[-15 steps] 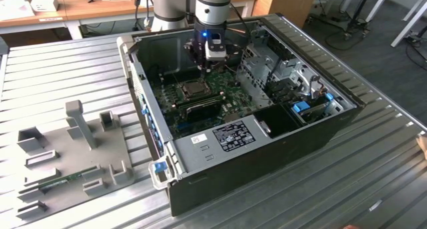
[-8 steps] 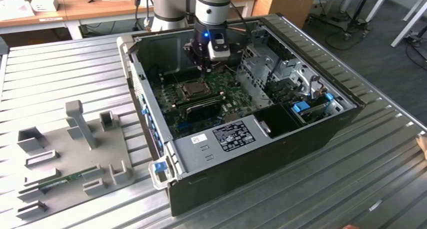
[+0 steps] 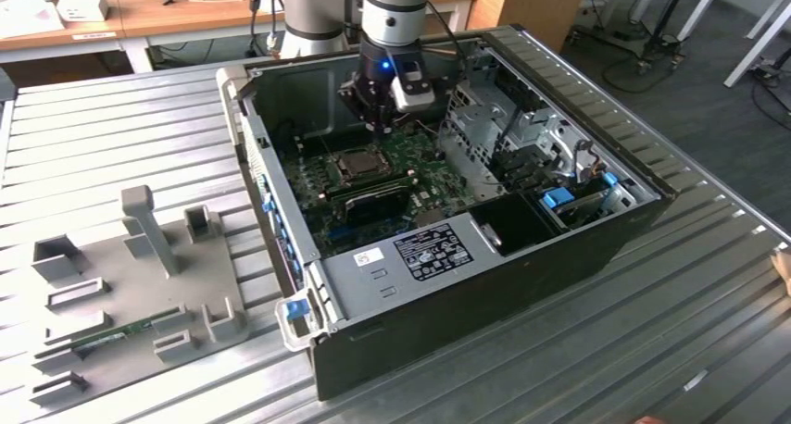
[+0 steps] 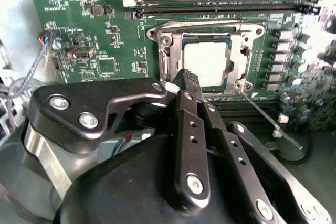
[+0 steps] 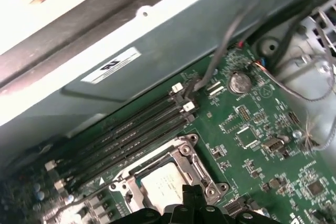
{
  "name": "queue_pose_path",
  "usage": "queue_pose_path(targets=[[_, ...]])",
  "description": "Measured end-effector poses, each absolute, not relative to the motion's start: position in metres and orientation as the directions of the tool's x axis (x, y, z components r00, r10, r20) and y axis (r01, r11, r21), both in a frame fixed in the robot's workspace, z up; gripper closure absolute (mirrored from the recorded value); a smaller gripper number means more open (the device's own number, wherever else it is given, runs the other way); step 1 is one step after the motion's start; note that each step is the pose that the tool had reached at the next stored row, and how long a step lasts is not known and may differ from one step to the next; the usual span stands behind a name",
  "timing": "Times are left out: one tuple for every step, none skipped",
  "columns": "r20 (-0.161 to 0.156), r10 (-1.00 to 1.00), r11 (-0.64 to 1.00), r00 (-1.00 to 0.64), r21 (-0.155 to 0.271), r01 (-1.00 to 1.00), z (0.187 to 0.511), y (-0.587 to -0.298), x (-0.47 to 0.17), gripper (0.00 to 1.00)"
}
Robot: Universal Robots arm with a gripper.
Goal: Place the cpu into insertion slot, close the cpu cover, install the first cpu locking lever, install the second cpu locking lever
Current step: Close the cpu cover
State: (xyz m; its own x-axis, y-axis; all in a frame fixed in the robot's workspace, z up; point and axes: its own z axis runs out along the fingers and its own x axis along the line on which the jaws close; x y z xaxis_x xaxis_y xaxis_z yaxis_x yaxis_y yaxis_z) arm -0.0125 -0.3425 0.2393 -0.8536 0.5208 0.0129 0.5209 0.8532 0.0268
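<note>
Cpu (image 4: 206, 64) sits beneath the lowered cpu cover (image 4: 168, 56), hand (image 4: 190, 80) at its rim.

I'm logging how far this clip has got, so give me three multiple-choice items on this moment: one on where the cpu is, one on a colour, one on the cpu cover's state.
1. Where is the cpu?
A) on the grey plate outside the case
B) in the insertion slot
C) on top of a memory slot

2. What colour is the circuit board?
A) blue
B) red
C) green

3. How does the cpu cover stand?
A) lowered flat over the cpu
B) raised upright
C) taken off and laid aside

Answers:
1 B: its pale top shows inside the insertion slot in both wrist views.
2 C: the board is green all around the slot.
3 A: its silver frame lies flat around the pale top, next to the shut jaws of the gripper.
</note>
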Motion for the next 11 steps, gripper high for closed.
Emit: queue_pose_path(targets=[[0.013, 0.507, 0.861, -0.862, 0.027, 0.507, 0.2393, -0.3425, -0.0125, 0.90], [0.013, 0.493, 0.869, -0.870, 0.027, 0.493, 0.2392, -0.3425, -0.0125, 0.90], [0.013, 0.474, 0.880, -0.881, 0.027, 0.474, 0.2392, -0.3425, -0.0125, 0.90], [0.013, 0.460, 0.887, -0.888, 0.027, 0.460, 0.2391, -0.3425, -0.0125, 0.90], [0.013, 0.445, 0.895, -0.895, 0.027, 0.446, 0.2391, -0.3425, -0.0125, 0.90], [0.013, 0.431, 0.902, -0.902, 0.027, 0.431, 0.2391, -0.3425, -0.0125, 0.90], [0.013, 0.415, 0.909, -0.910, 0.027, 0.415, 0.2390, -0.3425, -0.0125, 0.90], [0.013, 0.400, 0.916, -0.916, 0.027, 0.400, 0.2390, -0.3425, -0.0125, 0.90], [0.013, 0.385, 0.922, -0.923, 0.027, 0.385, 0.2390, -0.3425, -0.0125, 0.90], [0.013, 0.370, 0.929, -0.929, 0.027, 0.370, 0.2389, -0.3425, -0.0125, 0.90], [0.013, 0.354, 0.935, -0.935, 0.027, 0.354, 0.2388, -0.3425, -0.0125, 0.90]])
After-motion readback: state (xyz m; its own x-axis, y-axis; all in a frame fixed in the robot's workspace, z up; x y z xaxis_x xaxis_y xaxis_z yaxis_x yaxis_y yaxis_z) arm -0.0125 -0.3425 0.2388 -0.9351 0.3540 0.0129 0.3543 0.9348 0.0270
